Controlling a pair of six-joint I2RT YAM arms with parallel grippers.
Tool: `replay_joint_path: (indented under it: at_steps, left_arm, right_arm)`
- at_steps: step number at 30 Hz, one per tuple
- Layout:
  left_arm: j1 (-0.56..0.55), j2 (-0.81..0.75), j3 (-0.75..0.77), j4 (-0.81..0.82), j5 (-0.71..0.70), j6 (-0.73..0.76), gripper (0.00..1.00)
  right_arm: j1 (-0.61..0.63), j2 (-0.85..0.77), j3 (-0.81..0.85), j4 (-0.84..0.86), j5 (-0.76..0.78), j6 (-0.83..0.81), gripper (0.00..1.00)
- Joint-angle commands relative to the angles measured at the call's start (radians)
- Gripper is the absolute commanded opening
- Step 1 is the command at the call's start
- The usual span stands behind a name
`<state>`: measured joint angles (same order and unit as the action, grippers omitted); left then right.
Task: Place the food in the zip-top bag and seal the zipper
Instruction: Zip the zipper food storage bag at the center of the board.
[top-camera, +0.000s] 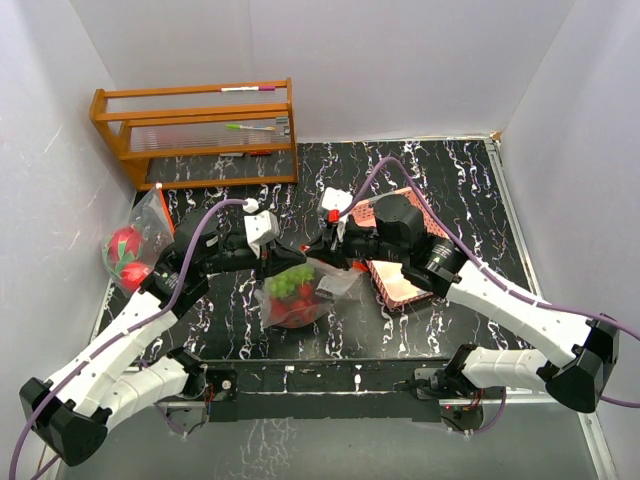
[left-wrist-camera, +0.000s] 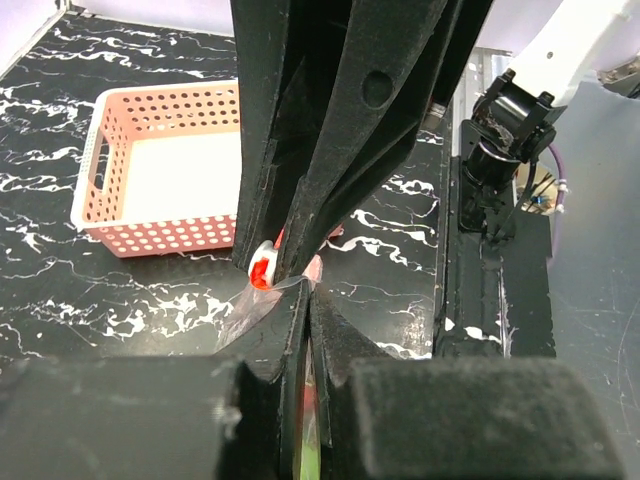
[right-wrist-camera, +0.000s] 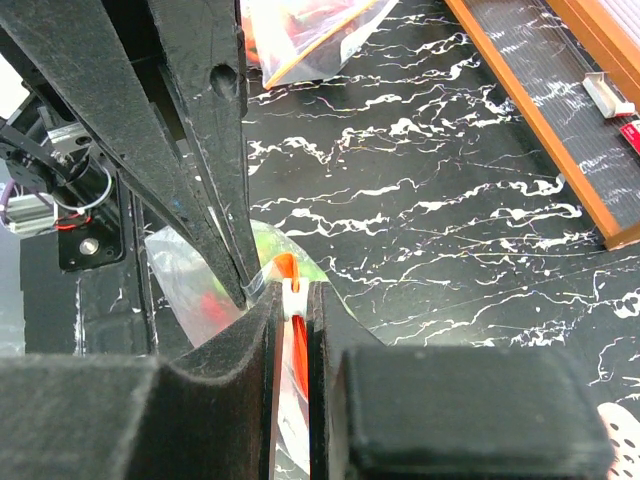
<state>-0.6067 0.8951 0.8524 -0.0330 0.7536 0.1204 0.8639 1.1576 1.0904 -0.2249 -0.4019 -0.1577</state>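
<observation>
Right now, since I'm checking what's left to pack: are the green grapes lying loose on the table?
No, the green grapes sit inside the clear zip-top bag, above red fruit.

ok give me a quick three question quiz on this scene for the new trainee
1. True or false: the left gripper and the right gripper are both shut on the top edge of the zip-top bag.
2. What shows through that bag? A) green grapes and red fruit B) bananas C) bread rolls
3. Fill in: in the top view, the pink basket lies to the ____ of the bag.
Key: 1 true; 2 A; 3 right.
</observation>
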Motion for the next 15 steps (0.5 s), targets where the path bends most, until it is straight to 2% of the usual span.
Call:
replay_joint_path:
  at_steps: [1,8,15]
  left_arm:
    - [-0.005,0.022,0.019,0.025,0.093,0.020,0.00]
    - [-0.006,0.048,0.045,0.019,0.155,0.013,0.00]
    - [-0.006,0.027,0.111,-0.017,0.048,-0.035,0.00]
  right_arm:
    - [0.002,-0.038,0.050,0.034,-0.008,-0.018,0.08]
    - [0.002,-0.047,0.061,0.037,0.009,-0.017,0.08]
    - [0.003,-0.054,0.052,0.054,0.120,0.003,0.08]
